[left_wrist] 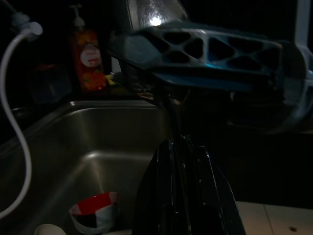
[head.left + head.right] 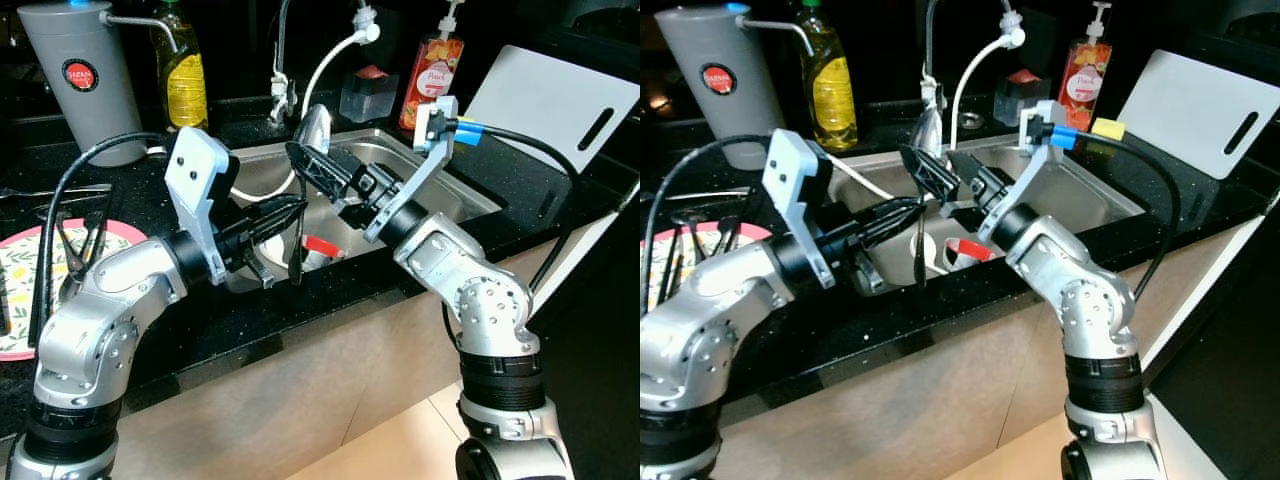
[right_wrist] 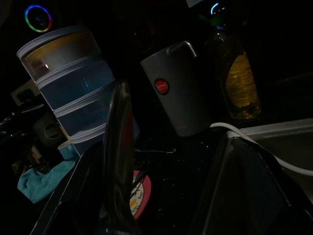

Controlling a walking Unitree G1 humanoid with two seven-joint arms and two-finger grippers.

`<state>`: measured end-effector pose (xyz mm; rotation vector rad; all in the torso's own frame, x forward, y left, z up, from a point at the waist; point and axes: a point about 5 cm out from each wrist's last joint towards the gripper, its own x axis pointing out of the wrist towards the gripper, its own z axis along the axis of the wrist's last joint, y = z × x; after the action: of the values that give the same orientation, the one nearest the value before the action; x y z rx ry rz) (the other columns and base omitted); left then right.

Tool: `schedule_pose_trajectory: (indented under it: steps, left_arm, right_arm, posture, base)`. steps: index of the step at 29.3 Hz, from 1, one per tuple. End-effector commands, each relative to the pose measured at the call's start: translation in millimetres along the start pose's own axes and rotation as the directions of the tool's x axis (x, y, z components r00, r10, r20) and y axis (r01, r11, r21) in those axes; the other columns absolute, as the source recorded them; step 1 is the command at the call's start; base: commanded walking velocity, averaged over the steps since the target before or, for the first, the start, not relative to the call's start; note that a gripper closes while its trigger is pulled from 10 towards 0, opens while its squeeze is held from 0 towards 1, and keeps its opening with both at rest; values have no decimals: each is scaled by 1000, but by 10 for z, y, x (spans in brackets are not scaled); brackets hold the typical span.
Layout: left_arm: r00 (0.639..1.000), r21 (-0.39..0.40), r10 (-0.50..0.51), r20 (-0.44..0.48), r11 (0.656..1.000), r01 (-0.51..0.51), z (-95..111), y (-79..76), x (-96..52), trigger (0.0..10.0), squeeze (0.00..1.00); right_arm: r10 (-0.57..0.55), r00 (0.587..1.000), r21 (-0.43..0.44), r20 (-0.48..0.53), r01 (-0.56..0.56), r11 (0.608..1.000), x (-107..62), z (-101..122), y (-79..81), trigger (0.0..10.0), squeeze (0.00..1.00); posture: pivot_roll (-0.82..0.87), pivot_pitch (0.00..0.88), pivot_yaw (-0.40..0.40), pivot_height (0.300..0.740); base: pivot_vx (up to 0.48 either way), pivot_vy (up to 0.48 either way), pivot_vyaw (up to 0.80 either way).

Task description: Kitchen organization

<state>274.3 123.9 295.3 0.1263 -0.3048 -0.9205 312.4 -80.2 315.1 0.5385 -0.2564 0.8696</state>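
We see both arms reaching over the steel sink (image 2: pixel 455 185) set in the black counter (image 2: pixel 200 330). The right gripper (image 2: pixel 305 160) is open around the handle of a metal spoon (image 2: pixel 314 128), whose shiny bowl stands up just above the fingertips, in front of the faucet (image 2: pixel 280 85). The left gripper (image 2: pixel 285 235) sits lower and just beside it, over the sink's near edge, clenched on the thin dark handle of that same spoon, which hangs down toward the basin. Down in the sink lies a red and white cup (image 1: pixel 95 213). Along the back of the counter stand a grey jug (image 2: pixel 80 80), an oil bottle (image 2: pixel 182 75) and a soap dispenser (image 2: pixel 432 75), with a white cutting board (image 2: pixel 560 105) at the right and a floral plate (image 2: pixel 25 270) at the left
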Motion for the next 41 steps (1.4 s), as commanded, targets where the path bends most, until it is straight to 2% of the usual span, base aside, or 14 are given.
schedule_pose_trajectory:
  steps: [1,2,3,4,6,7,8,24,25,31,32,38,39,41]
  left_arm:
    - [1000,24,-25,-4,999,25,8,-38,-7,10000,0]
    - [1000,24,-27,-3,999,27,10,-40,-7,10000,0]
    - [1000,24,-29,-2,999,29,13,-42,-8,10000,0]
    - [1000,24,-29,-2,999,29,13,-42,-8,10000,0]
    - [1000,23,-30,0,999,30,18,-44,-12,10000,0]
    - [1000,23,-30,0,999,30,18,-44,-12,10000,0]
    - [1000,23,-31,2,999,31,21,-44,-14,10000,0]
    - [1000,42,0,-9,999,0,5,-21,4,10000,0]
    - [1000,42,6,-8,999,-5,6,-16,6,10000,0]
    - [1000,35,23,-3,999,-22,9,0,12,10000,0]
    - [999,24,44,6,999,-44,15,28,17,10000,1000]
    - [996,21,86,29,996,-86,62,91,1,10000,1000]
    - [994,19,97,43,995,-98,85,108,-19,10000,0]
    - [992,9,113,63,994,-113,125,140,-71,10000,0]
  right_arm:
    - [-2,1000,-6,6,2,1000,0,-5,-4,5882,0]
    - [-1,1000,-6,7,1,1000,-1,-4,-4,4392,0]
    - [-1,1000,-6,8,1,1000,-2,-4,-5,3843,0]
    - [-1,1000,-6,8,1,1000,-2,-4,-5,3843,0]
    - [-1,1000,-4,9,1,1000,-5,-5,-7,706,0]
    - [-1,1000,-4,9,1,1000,-5,-5,-7,706,0]
    - [-1,1000,-4,10,1,1000,-8,-6,-9,0,0]
    - [1,1000,5,19,-1,1000,-14,0,-10,0,0]
    - [8,1000,0,17,-8,1000,-13,1,0,10000,0]
    - [14,1000,-3,16,-14,1000,-11,2,11,10000,0]
    - [11,1000,-3,17,-11,1000,-10,5,7,10000,0]
    - [-8,1000,-9,18,8,1000,-12,6,-24,10000,0]
    - [-20,1000,-10,20,20,1000,-14,5,-41,10000,0]
    - [-48,999,-14,26,48,999,-18,5,-83,10000,0]
  posture:
    - [-81,71,-74,740]
    - [-81,71,-74,740]
    - [-81,72,-75,740]
    - [-81,72,-75,740]
    - [-81,72,-75,740]
    - [-81,72,-75,740]
    - [-80,73,-75,740]
    - [-83,76,-77,740]
    - [-82,77,-77,740]
    - [-83,77,-78,740]
    - [-84,77,-77,740]
    - [-85,78,-77,740]
    - [-84,79,-77,740]
    - [-82,83,-73,740]
  base:
    - [0,0,0]
    - [0,0,0]
    - [0,0,0]
    - [0,0,0]
    - [0,0,0]
    - [0,0,0]
    - [0,0,0]
    - [0,0,0]
    - [0,0,0]
    - [0,0,0]
    - [0,0,0]
    - [0,0,0]
    - [0,0,0]
    - [0,0,0]
